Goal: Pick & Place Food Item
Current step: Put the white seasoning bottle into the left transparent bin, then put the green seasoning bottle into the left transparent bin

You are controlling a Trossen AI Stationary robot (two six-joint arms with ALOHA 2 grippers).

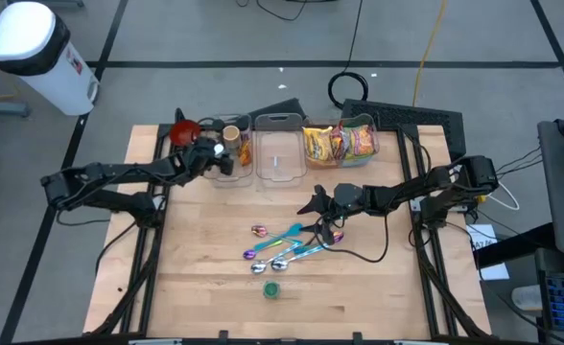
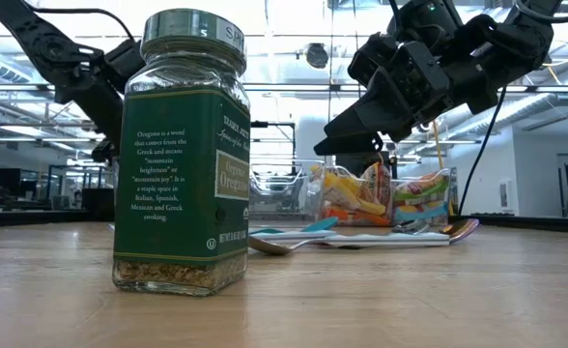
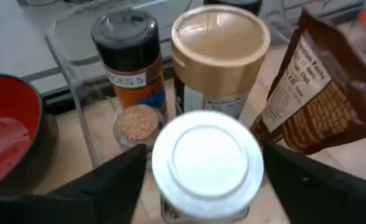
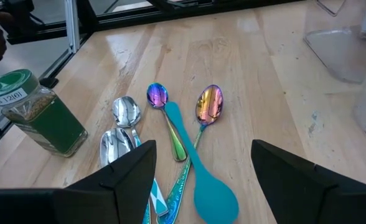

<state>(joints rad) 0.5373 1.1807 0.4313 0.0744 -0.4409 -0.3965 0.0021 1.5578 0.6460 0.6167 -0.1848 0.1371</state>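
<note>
Three clear bins along the 12 o'clock edge of the worktop (image 1: 205,287): left bin (image 1: 232,182) crowded, middle bin (image 1: 280,144) bare inside, right bin (image 1: 359,120) packed with snack packets (image 1: 340,142). Red bowl (image 1: 186,131) just beside the left bin, at its 9 o'clock.

Over the left bin, left claw (image 1: 223,153), fingers (image 3: 117,177) spread, gripping nothing. Between them, white-lidded jar (image 3: 206,155), inside the left bin. Stands upright, long axis vertical, lid facing up at the wrist camera. Hemmed in tightly: gold-lidded jar (image 3: 220,37) and black-lidded jar (image 3: 126,34) just beside it toward the far wall, brown bag (image 3: 320,87) close on one flank. Little free room there except straight up.

Near the worktop's centre, right claw (image 4: 201,174), open and empty, raised above a cluster of spoons (image 1: 284,251). Handles mostly running from 8 o'clock to 2 o'clock.

Toward 6 o'clock from the spoons, oregano jar (image 2: 180,155), upright, apart from them, short of the near edge. Plenty of bare wood at 9 o'clock and 3 o'clock of the spoons, and along the 6 o'clock edge.
</note>
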